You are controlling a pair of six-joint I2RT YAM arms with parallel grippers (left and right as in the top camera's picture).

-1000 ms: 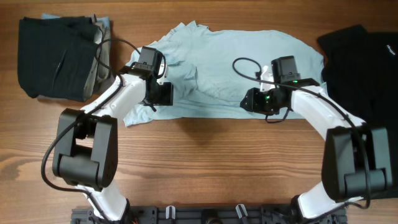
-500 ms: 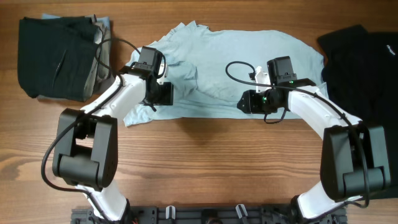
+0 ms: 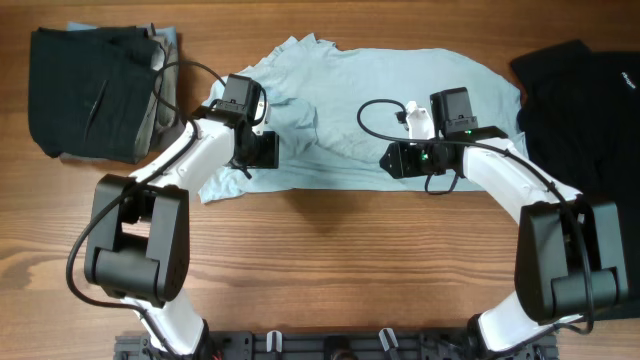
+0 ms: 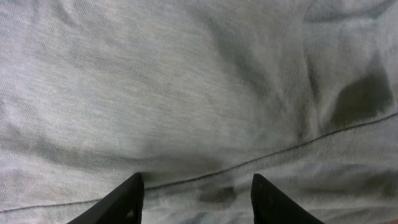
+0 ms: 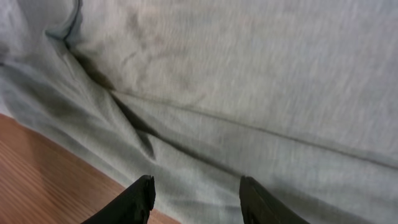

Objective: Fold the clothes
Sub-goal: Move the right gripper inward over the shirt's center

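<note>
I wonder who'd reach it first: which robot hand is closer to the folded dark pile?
Left. The left gripper is on the light-blue T-shirt at the end nearest the folded dark pile; the right gripper is farther along the shirt.

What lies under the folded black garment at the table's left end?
Beneath the black garment, grey-beige fabric and a light-blue corner peek out; the rest is covered.
</note>
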